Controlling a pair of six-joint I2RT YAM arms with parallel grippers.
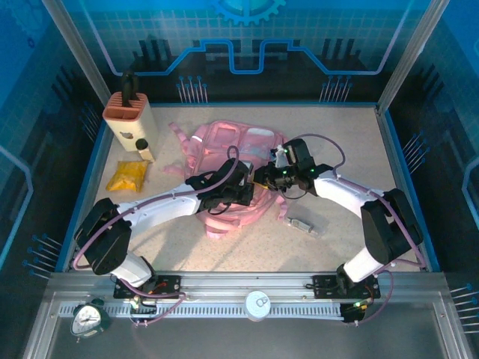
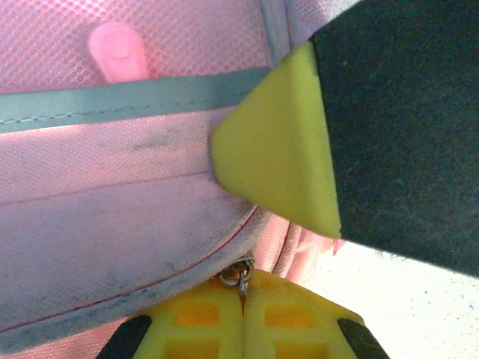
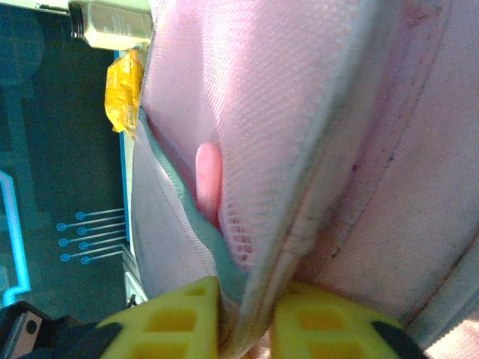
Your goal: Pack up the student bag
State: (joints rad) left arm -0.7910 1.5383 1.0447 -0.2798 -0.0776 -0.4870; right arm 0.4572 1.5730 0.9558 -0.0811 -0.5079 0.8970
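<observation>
Top view: bright, even light from above; short soft shadows thrown onto table [image 1: 247,247]; sharp throughout. Left wrist view: table blown out white at 5 o'clock, backpack [image 2: 112,202] slightly blurred. Right wrist view: fabric lit through, glowing at 12 o'clock; background dim at 9 o'clock.

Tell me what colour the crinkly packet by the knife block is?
Yellow, a bit orangey. The packet shows best in the top external view.
</observation>
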